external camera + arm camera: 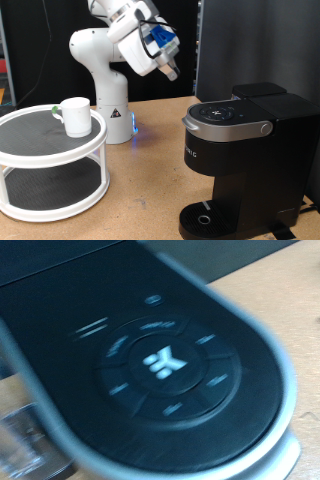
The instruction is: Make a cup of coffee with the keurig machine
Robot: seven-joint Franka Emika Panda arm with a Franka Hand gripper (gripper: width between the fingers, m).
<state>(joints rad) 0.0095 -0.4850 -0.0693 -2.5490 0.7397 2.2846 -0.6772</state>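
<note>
Exterior view: your gripper [170, 71] hangs in the air above and to the left of the coffee maker [240, 160]; whether its fingers are spread or closed cannot be told. The machine's lid is down, its drip tray [203, 220] bare. The white mug [74, 115] stands apart on the top tier of the round rack [55, 190]. Wrist view: the lid's control buttons [165, 365], blurred.

A wooden tabletop [150, 190] carries a white two-tier round stand [50, 165]; behind hangs a dark panel [250, 45], possibly a curtain.
</note>
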